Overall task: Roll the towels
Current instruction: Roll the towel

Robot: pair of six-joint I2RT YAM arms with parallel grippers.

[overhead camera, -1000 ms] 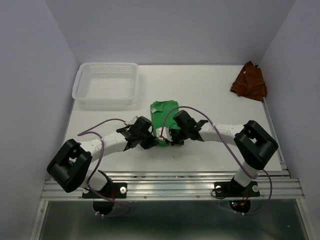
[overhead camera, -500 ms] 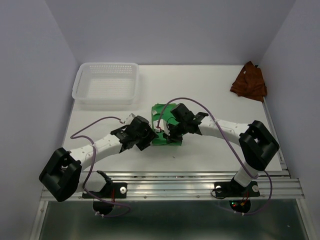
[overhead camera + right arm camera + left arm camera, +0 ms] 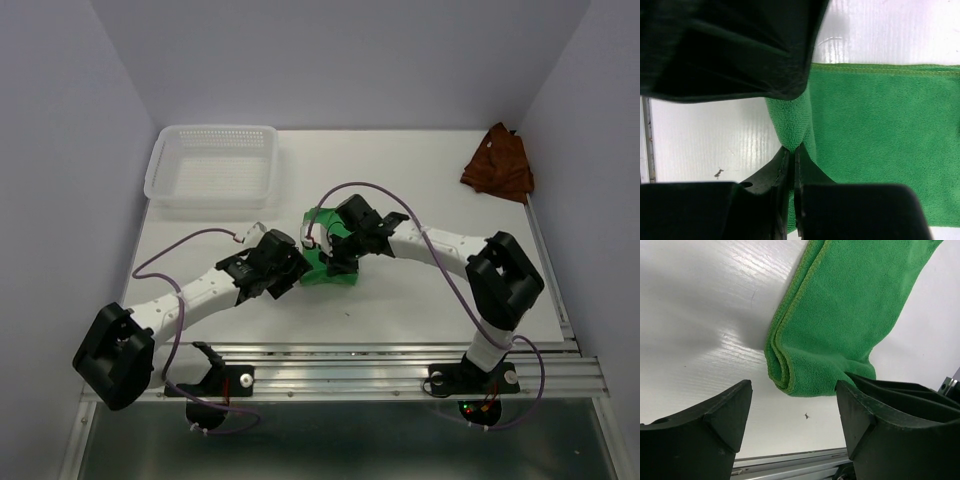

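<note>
The green towel (image 3: 322, 268) lies mid-table with its near end folded over into a thick roll (image 3: 785, 372). My left gripper (image 3: 795, 412) is open just short of that rolled end, its fingers (image 3: 725, 410) on either side and nothing between them. My right gripper (image 3: 792, 150) is shut, pinching a fold of the green towel (image 3: 880, 130) at the rolled end. In the top view the left gripper (image 3: 290, 268) and right gripper (image 3: 338, 258) meet over the towel. The rust towel (image 3: 498, 165) lies crumpled at the far right, away from both grippers.
A white perforated basket (image 3: 212, 165) stands at the far left of the table. The left gripper's dark body (image 3: 740, 45) fills the upper part of the right wrist view. The metal rail (image 3: 340, 365) runs along the table's near edge.
My left gripper has opened and let go of the green towel. Both arms have reached farther from their bases, and the towel's near end has rolled over away from them.
</note>
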